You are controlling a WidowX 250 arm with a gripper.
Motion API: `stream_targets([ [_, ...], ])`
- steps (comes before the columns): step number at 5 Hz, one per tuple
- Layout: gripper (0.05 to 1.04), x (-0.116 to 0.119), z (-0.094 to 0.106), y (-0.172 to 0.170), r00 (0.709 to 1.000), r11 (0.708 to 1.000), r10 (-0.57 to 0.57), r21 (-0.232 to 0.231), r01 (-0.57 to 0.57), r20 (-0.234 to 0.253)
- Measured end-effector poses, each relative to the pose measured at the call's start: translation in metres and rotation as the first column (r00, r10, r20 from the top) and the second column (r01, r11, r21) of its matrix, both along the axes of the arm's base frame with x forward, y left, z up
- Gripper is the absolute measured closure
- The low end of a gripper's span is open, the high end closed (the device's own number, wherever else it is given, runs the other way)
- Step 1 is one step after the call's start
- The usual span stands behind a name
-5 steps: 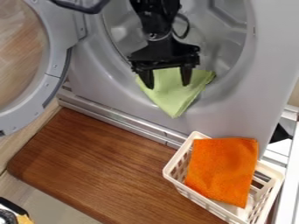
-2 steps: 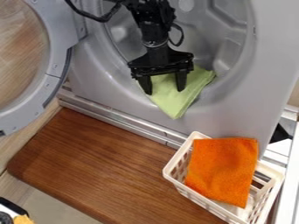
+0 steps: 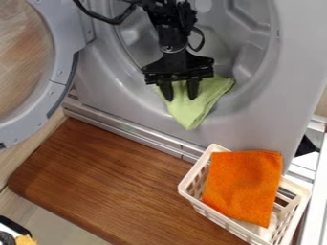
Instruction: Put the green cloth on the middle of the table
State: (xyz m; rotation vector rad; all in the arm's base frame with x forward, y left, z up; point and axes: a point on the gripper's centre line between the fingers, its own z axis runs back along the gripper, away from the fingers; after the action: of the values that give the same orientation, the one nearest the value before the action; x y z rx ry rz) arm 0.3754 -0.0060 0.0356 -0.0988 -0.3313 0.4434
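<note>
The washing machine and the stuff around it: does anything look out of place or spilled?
Nothing looks spilled. The green cloth looks untidy, its lower corner hanging over the drum opening's lip, below the gripper. The orange cloth overlaps the rim of the white basket, perhaps just laid there loosely.

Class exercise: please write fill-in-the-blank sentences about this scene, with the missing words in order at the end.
The gripper is at the cloth coloured ____.
The cloth in the white basket is ____.
The machine's round door stands ____.
The wooden tabletop is coloured ____.

Missing words: green; orange; open; brown.
</note>
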Motion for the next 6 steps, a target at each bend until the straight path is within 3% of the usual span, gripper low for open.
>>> stream_targets([
  [1,0.833,-0.003,0.000,-0.003,1.000,1.000,-0.008,-0.005,0.008,0.005],
  [2,0.963,-0.007,-0.001,-0.004,1.000,1.000,-0.013,-0.008,0.013,0.008],
  [4,1.009,-0.023,0.000,-0.012,1.000,0.999,-0.029,-0.026,0.029,-0.011],
  [6,1.009,-0.047,0.022,-0.017,0.998,0.998,-0.055,-0.042,0.056,0.027],
])
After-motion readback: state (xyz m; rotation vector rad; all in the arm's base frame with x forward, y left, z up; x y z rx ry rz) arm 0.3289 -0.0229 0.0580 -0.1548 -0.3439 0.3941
